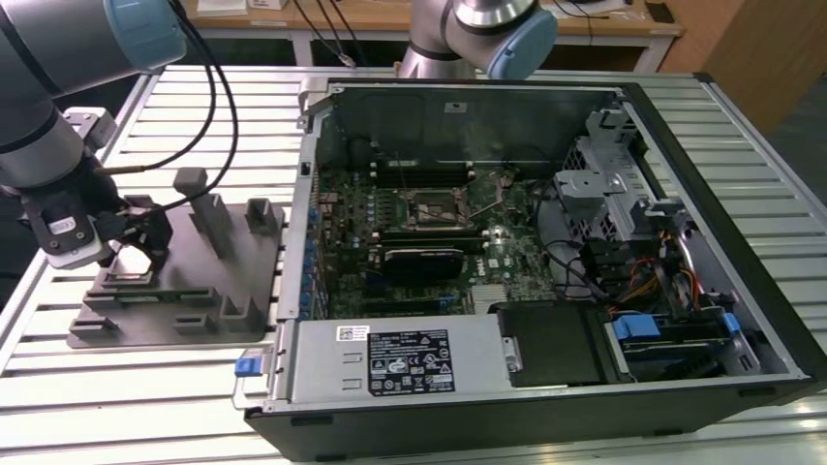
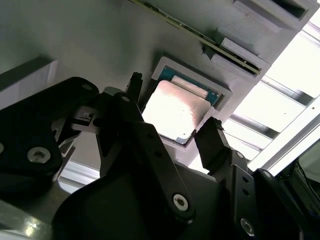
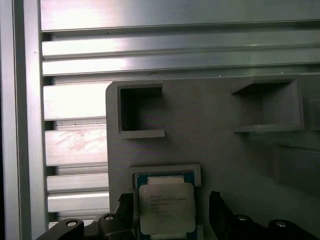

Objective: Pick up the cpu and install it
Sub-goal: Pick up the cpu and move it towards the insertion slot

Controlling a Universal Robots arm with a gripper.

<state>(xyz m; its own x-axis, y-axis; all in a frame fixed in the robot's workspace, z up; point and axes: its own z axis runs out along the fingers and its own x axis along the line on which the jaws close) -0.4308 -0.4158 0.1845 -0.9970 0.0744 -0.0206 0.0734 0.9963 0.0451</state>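
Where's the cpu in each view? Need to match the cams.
Exterior view: under the tool at the grey tray, on the exterior view's left; too small to tell apart.
Second wrist view: cpu lies in a framed tray pocket, between the open tool's fingers.
First wrist view: cpu, same pocket, fingers either side.
Shared landmark: the grey tray.

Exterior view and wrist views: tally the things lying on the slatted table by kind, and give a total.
Grey tray: 1
cpu: 1
Open computer case: 1
Memory stick: 1
Total: 4
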